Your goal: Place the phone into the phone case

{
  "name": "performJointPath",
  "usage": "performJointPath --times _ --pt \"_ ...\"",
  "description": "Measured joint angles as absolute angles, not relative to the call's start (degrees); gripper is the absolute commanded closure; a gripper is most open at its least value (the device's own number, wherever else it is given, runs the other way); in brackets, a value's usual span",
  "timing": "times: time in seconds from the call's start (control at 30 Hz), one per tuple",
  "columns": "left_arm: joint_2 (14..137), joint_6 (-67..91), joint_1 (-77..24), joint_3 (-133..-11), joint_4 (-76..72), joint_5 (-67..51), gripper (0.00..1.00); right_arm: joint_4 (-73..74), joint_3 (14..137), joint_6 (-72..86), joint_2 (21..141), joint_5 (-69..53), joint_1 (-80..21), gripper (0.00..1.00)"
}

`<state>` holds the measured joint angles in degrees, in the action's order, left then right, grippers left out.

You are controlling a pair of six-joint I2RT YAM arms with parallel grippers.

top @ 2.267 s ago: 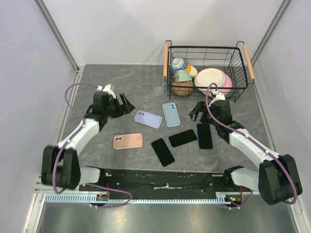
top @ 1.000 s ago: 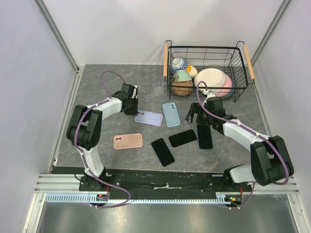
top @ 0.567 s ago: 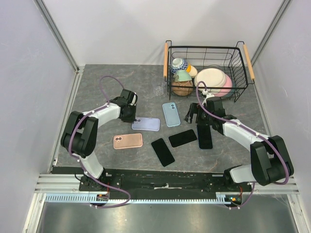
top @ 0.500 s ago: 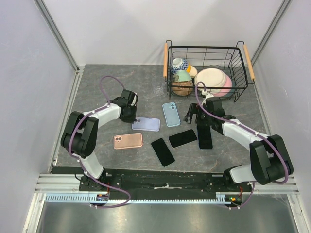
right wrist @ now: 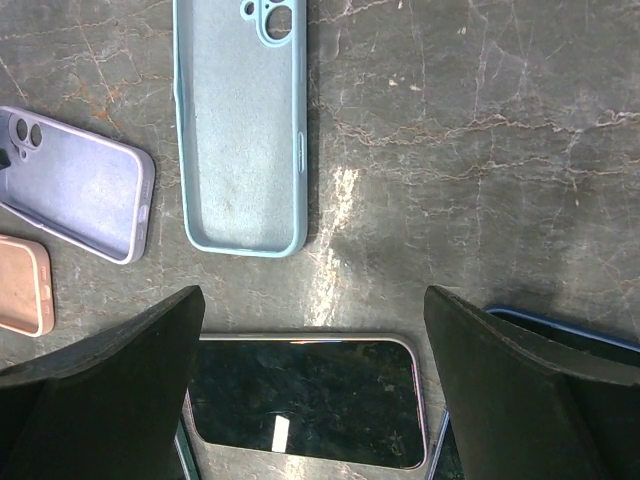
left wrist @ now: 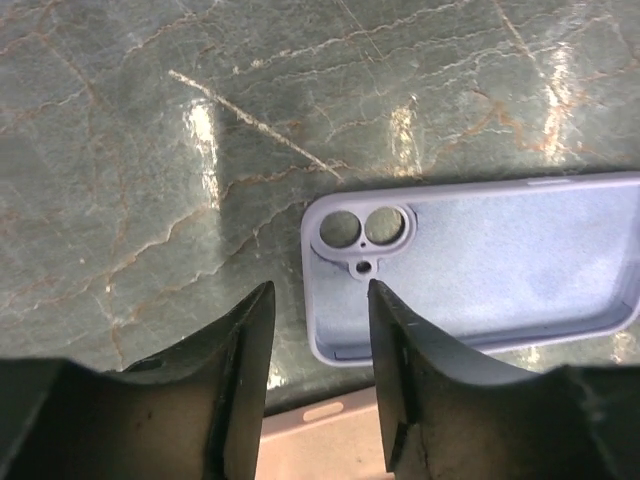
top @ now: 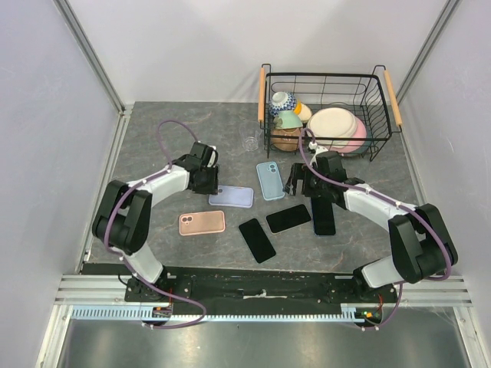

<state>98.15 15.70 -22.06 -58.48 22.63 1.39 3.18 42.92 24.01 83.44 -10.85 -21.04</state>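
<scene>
From above, you see three dark phones (top: pixel 288 218) lying side by side near the tabletop's (top: pixel 153 138) near edge, right of its middle. The lilac case and pink case (top: pixel 202 223) lie open side up just left of them, the blue case just behind them. Your left gripper (top: pixel 207 182) sits at the lilac case's left end. Your right gripper (top: pixel 298 181) hangs between the blue case and the phones. A basket (top: pixel 261 96) of dishes stands toward the far right corner.

In the left wrist view, your fingers (left wrist: pixel 245 370) stand partly apart and hold nothing, with the lilac case's (left wrist: pixel 480 260) camera-hole end between their tips.

In the right wrist view, your jaws are spread wide and empty above one phone (right wrist: pixel 305 400), with the blue case (right wrist: pixel 240 130) beyond it.
</scene>
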Motion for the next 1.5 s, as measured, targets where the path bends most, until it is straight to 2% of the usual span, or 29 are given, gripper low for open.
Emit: performJointPath --times 0.1,0.2,0.27,0.47,0.6,0.77,1.07,1.3,1.5 --pt "94.6 16.2 -22.6 -56.9 22.5 2.0 0.46 4.0 43.8 23.6 83.4 -10.6 -21.1 0.02" --pt "88.4 17.3 -23.5 -54.7 21.5 2.5 0.32 5.2 44.7 23.0 83.4 -10.3 -21.1 0.02" --pt "83.0 18.2 -24.5 -52.4 19.0 0.6 0.28 5.7 45.3 22.7 83.4 -10.2 -21.1 0.02" --pt "72.6 25.2 -26.0 -42.0 0.9 -18.4 0.26 7.0 45.9 22.3 83.4 -9.1 -21.2 0.02" --pt "76.3 30.0 -30.0 -39.7 -6.5 -24.5 0.27 7.8 45.9 22.2 83.4 -8.7 -21.2 0.02" --pt "82.9 32.9 -35.6 -39.7 -9.8 -26.8 0.27 8.8 45.9 22.0 83.4 -8.0 -21.2 0.02" --pt "89.3 35.1 -38.6 -42.9 -9.0 -27.1 0.28 10.1 45.9 21.8 83.0 -7.0 -21.5 0.02" --pt "93.8 36.7 -40.4 -44.7 -8.6 -26.9 0.30 11.3 45.8 21.8 83.8 -6.7 -22.4 0.08" --pt "96.8 38.4 -41.2 -44.9 -8.1 -26.1 0.31 12.4 44.7 21.8 84.4 -6.2 -22.9 0.07"
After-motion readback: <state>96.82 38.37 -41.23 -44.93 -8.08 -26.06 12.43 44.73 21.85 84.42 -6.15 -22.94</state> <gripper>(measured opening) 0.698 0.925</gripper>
